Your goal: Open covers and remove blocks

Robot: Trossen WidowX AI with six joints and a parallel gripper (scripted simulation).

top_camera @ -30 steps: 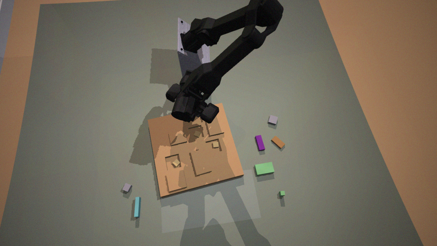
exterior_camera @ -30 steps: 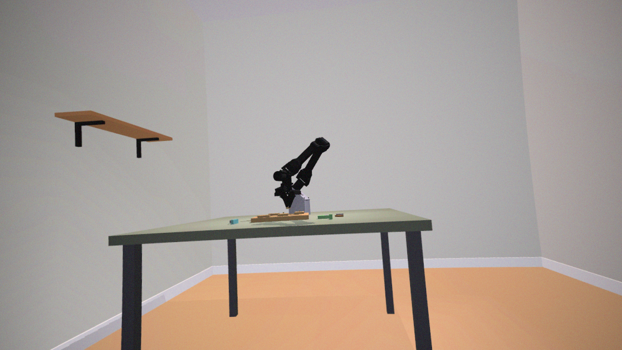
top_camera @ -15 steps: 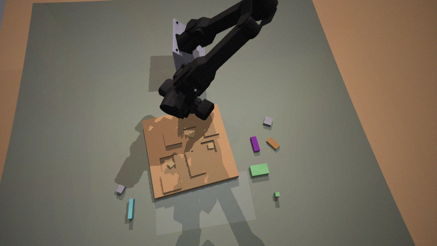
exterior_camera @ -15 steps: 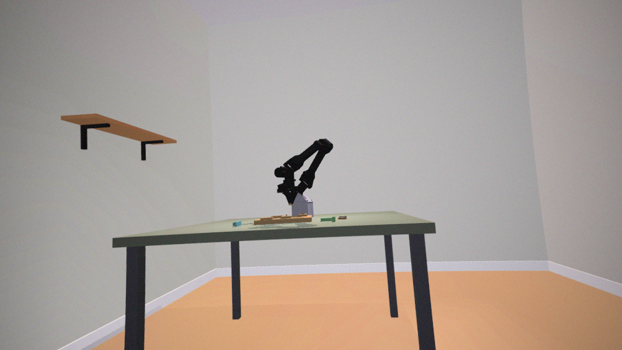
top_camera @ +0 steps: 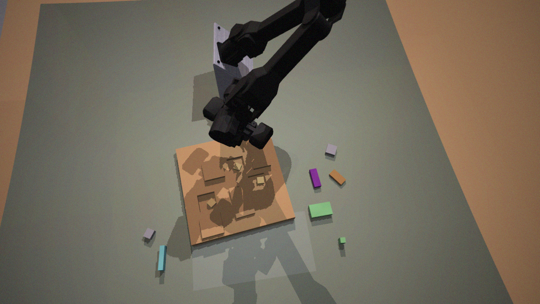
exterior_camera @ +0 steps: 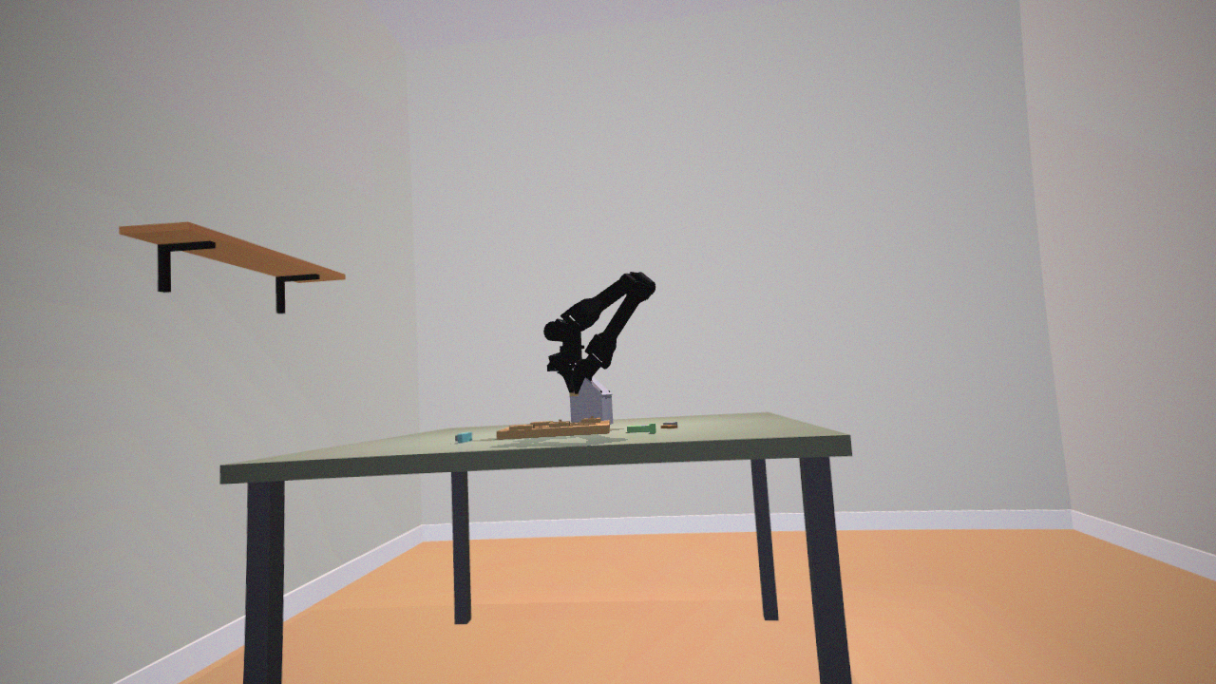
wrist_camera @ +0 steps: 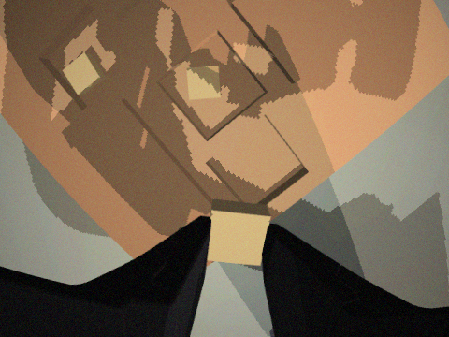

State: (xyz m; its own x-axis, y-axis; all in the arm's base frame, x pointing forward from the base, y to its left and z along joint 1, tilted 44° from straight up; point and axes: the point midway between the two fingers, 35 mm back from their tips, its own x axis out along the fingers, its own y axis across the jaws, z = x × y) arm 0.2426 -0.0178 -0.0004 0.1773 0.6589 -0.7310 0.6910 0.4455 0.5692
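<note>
My gripper [exterior_camera: 575,391] [wrist_camera: 238,240] is shut on a pale yellow block [wrist_camera: 238,229], held above the back edge of the wooden puzzle board [top_camera: 284,206] [exterior_camera: 552,431] [wrist_camera: 327,122]. In the top view the fingertips and this block are hidden under the arm. Three pale blocks remain in uncovered wells: one block [top_camera: 237,165] [wrist_camera: 204,86] near the back middle, one block [top_camera: 260,180] [wrist_camera: 81,74] on the right, and one block [top_camera: 211,202] at the left front. Flat covers, such as the left cover [top_camera: 213,169] and front cover [top_camera: 211,228], lie beside wells. Shadows blur other details.
On the green-grey table [top_camera: 94,132] [exterior_camera: 526,461], a purple bar [top_camera: 315,177], an orange piece [top_camera: 337,177], a large green block [top_camera: 320,209], a small green cube [top_camera: 342,240] and a grey cube [top_camera: 331,149] lie right. A cyan bar [top_camera: 162,258] and another grey cube [top_camera: 149,233] lie left.
</note>
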